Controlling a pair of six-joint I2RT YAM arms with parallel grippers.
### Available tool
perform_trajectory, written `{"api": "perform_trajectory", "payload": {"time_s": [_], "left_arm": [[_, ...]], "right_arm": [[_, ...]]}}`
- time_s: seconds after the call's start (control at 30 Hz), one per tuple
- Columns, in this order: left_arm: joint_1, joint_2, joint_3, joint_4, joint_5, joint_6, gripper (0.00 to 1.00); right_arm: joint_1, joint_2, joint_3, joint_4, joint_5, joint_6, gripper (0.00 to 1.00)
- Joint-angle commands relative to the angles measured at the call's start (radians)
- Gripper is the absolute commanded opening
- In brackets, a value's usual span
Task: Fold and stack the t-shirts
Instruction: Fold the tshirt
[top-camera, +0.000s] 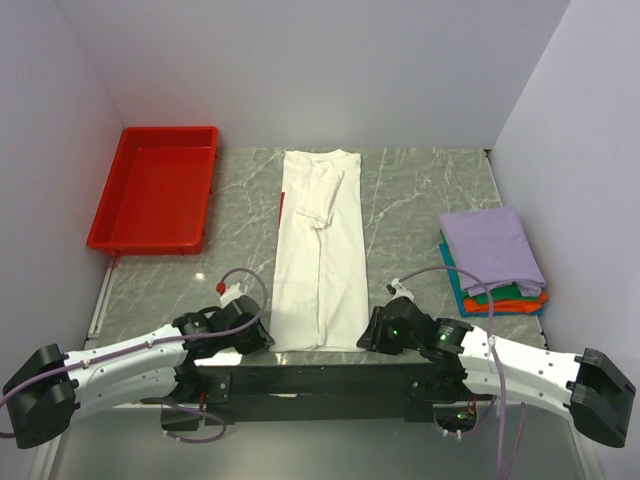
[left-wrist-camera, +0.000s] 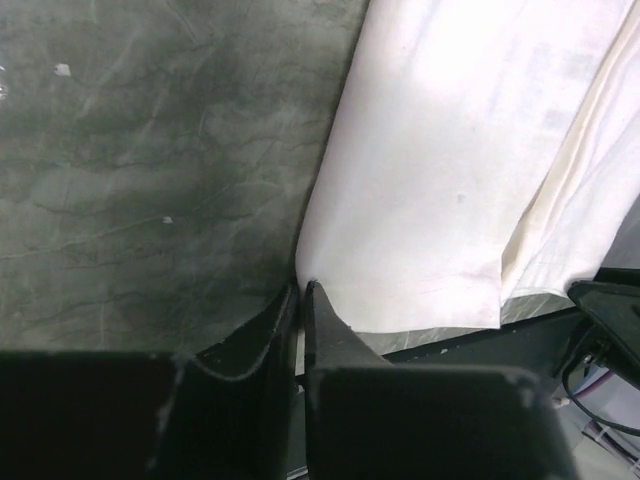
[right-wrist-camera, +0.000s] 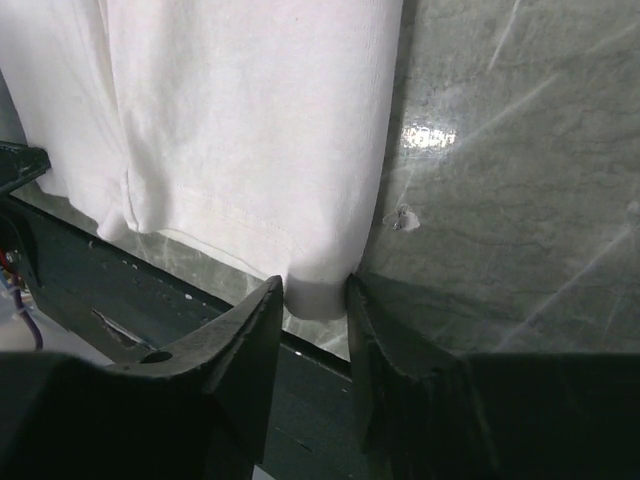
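Grey marbled tabletop (top-camera: 420, 190). A white t-shirt (top-camera: 320, 260), folded into a long strip, lies at its centre. Fingers of the left gripper (left-wrist-camera: 300, 290) seem pinched together on its near-left corner; those of the right gripper (right-wrist-camera: 314, 282) stand apart, straddling the near-right corner.

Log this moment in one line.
left tool: shut on long folded white cloth t-shirt, near corner | right tool: open, straddling other near corner

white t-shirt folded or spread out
Partly folded: the white t-shirt lies as a long narrow strip, sides and sleeves turned in, not yet folded end to end.
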Motion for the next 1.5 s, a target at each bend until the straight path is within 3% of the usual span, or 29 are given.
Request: {"api": "perform_trajectory", "payload": {"time_s": [0.0,0.1,0.47,0.7,0.97,1.1,1.27,1.47], "left_arm": [[-0.005,-0.006,-0.04,-0.024,0.031,0.002,0.09],[-0.011,-0.019,-0.041,-0.027,0.037,-0.002,0.01],[-0.152,-0.148,-0.008,-0.111,-0.01,-0.09,0.01],[-0.227,-0.089,0.08,-0.134,-0.073,-0.09,0.01],[-0.221,0.057,0.316,-0.251,-0.258,0.013,0.0],[-0.132,0.1,0.382,-0.251,-0.335,0.059,0.0],[0.09,0.172,0.408,-0.084,-0.265,0.191,0.0],[0.207,0.397,0.535,0.03,-0.214,0.294,0.0]], "right_arm": [[-0.006,0.04,-0.001,-0.029,-0.026,-0.039,0.39],[-0.005,0.046,0.011,-0.038,-0.034,-0.051,0.31],[-0.006,-0.141,0.031,-0.214,-0.063,-0.077,0.0],[-0.006,-0.235,0.089,-0.314,-0.069,-0.093,0.0],[-0.03,-0.059,0.311,-0.368,0.034,-0.211,0.0],[-0.131,0.066,0.431,-0.333,0.008,-0.297,0.0],[-0.27,0.227,0.523,-0.249,-0.055,-0.387,0.0],[-0.397,0.444,0.654,-0.135,-0.084,-0.412,0.0]]}}
